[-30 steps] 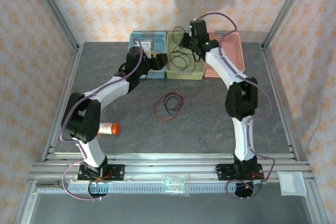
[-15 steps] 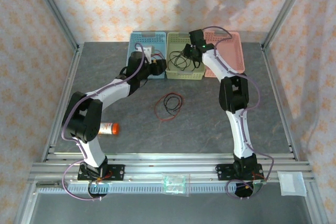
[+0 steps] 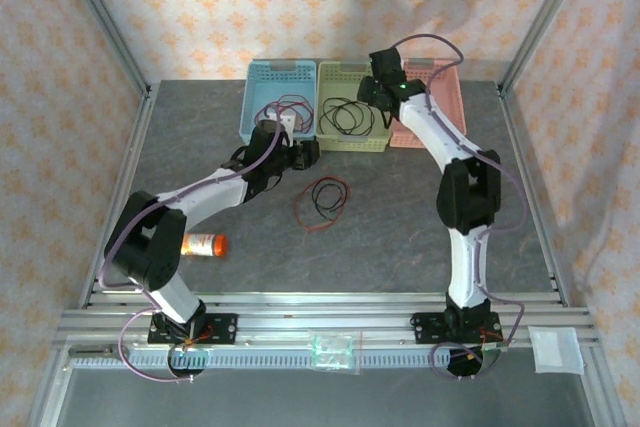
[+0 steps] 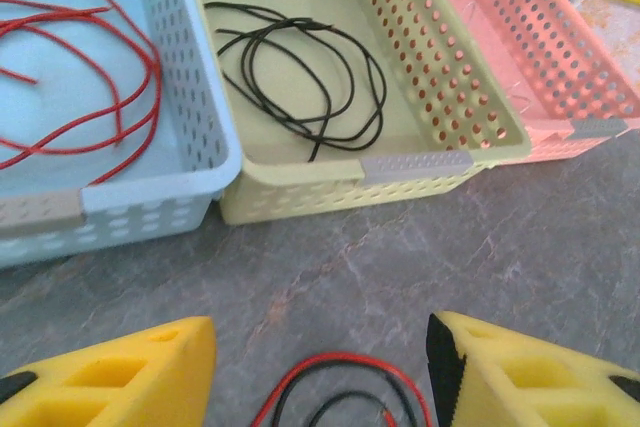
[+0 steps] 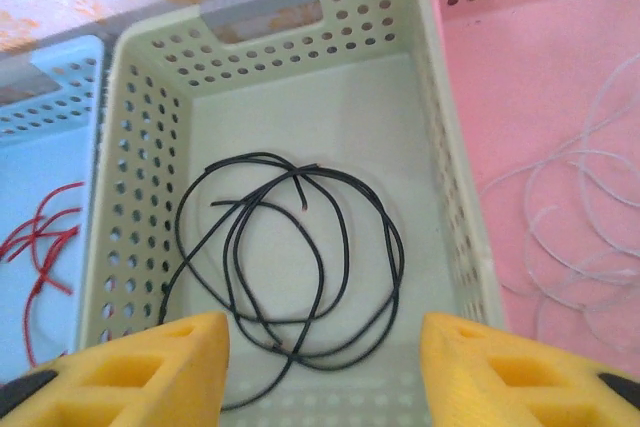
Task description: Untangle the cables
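Note:
A tangled red and black coil of cables lies on the grey table. Its far loop shows between the yellow fingers of my open left gripper, which hovers just behind it and holds nothing. A loose red cable lies in the blue basket. In the green basket a black cable rests free on the floor. My right gripper hangs open above it. A whitish cable sits in the pink basket.
The three baskets stand side by side at the table's back edge. An orange bottle lies by the left arm's base. A clear bag and a white packet sit on the front rail.
My right gripper opened and let the black cable drop into the green basket. My left gripper drew back from the blue basket toward the coil on the table.

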`<action>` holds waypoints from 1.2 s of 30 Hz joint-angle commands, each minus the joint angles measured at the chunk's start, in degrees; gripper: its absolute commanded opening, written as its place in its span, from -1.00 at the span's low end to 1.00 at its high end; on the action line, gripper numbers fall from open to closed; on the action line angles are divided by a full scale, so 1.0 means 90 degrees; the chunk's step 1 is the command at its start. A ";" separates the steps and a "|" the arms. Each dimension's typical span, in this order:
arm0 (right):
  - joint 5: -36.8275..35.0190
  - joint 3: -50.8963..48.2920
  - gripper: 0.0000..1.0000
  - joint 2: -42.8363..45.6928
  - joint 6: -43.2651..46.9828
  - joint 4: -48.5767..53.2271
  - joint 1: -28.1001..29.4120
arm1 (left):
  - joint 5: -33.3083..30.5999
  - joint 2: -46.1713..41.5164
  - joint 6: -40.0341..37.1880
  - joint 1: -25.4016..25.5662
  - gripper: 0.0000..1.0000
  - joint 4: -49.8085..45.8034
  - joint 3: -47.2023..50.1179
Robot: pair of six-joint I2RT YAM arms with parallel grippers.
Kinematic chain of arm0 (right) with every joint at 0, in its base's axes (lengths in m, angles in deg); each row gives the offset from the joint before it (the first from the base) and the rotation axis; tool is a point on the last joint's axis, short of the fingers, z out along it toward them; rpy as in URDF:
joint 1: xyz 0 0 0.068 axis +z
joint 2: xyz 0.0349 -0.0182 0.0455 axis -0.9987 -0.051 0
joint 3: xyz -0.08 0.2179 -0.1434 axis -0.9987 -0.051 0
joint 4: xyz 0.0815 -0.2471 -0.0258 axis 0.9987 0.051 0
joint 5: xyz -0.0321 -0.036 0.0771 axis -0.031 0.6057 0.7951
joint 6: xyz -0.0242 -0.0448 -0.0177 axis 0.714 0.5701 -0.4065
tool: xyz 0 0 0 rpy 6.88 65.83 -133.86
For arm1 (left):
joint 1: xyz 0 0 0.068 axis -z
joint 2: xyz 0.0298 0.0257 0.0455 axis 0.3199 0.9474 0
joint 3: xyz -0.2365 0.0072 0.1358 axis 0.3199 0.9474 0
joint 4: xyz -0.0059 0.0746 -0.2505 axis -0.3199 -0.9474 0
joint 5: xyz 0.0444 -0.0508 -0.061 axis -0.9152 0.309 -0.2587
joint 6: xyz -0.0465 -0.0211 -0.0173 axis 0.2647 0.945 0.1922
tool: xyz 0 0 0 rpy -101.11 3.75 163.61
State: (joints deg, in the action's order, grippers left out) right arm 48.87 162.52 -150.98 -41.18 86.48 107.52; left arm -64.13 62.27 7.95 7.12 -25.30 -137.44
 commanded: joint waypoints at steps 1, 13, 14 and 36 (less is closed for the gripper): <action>-0.0375 -0.0843 0.03 0.0915 0.0236 -0.0485 0.0340 | -0.0284 -0.0448 -0.0083 0.0126 0.18 -0.0437 0.0319; -0.0636 -0.4420 -0.21 0.3360 -0.0345 -0.1947 0.1491 | -0.0583 -0.1430 0.0526 0.0518 0.07 -0.1632 0.1282; -0.0633 -0.4741 -0.25 0.3596 -0.0414 -0.2166 0.1593 | -0.0499 -0.1428 0.0578 0.0564 0.06 -0.1647 0.1345; -0.0640 -0.7083 -0.31 0.5824 -0.1277 -0.3357 0.2455 | -0.0347 -0.0228 -0.0071 0.0661 -0.02 -0.2846 0.0518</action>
State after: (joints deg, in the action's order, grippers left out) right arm 45.81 97.52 -99.18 -52.61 57.30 129.31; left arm -66.82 59.12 9.00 12.91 -48.29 -130.47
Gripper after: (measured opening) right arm 0.343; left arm 0.486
